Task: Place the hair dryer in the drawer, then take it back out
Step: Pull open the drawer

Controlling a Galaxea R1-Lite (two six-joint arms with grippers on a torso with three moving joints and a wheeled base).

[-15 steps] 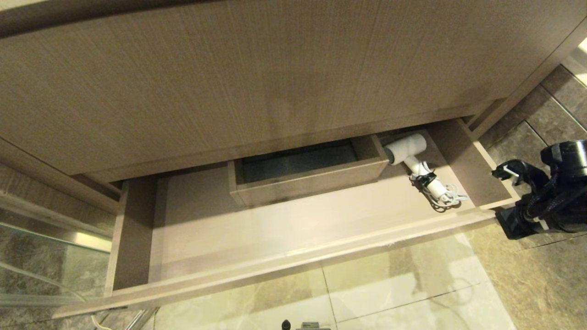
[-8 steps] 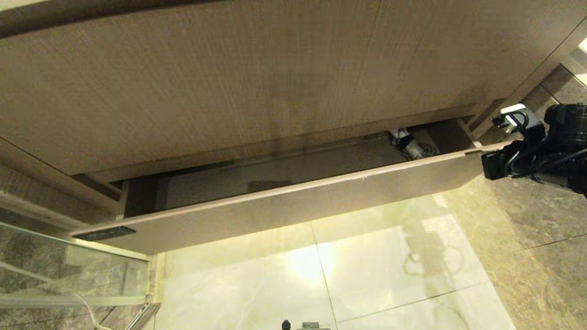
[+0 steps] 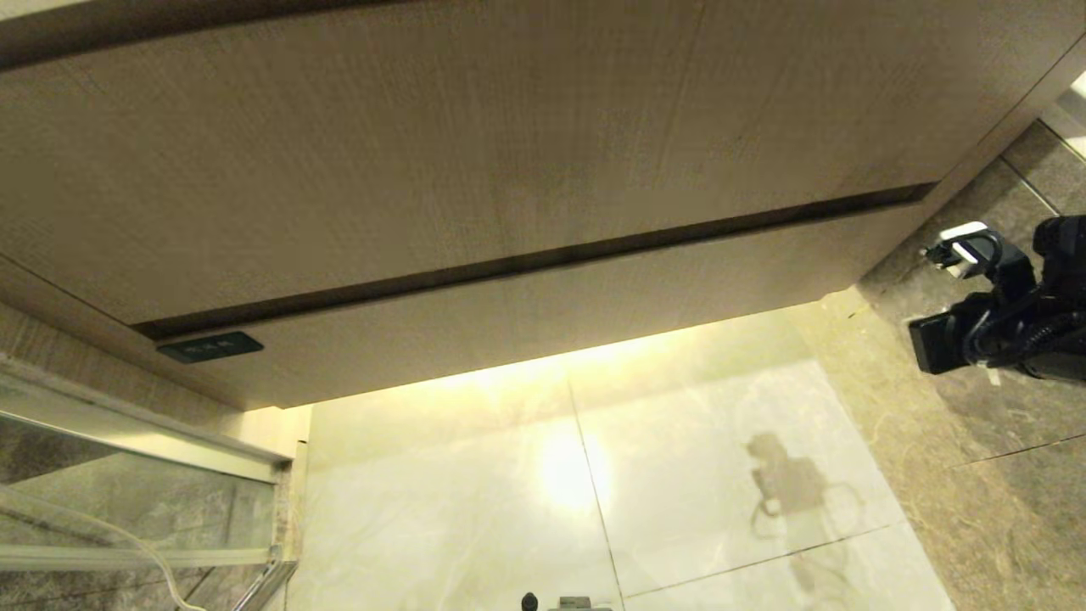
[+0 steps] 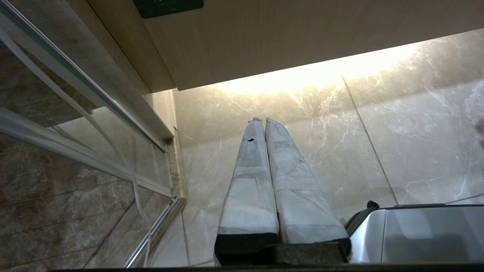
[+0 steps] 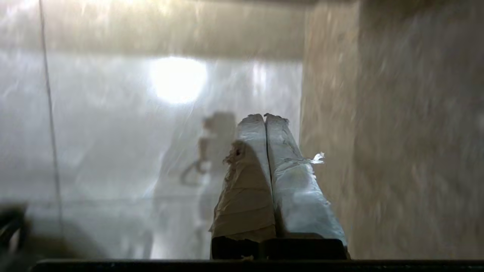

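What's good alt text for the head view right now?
The drawer, a plain light-brown wood-grain front, sits shut under a taller panel of the same wood, a small dark label near its left end. The right arm hangs at the right edge over dark tiles; pale glossy floor lies below. No hair dryer is visible.

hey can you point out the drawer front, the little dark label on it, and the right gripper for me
drawer front (image 3: 551, 318): head view, middle of its plain wood face.
dark label (image 3: 209, 346): head view, centre of the plate.
right gripper (image 5: 264, 117): right wrist view, where the shut fingertips meet.
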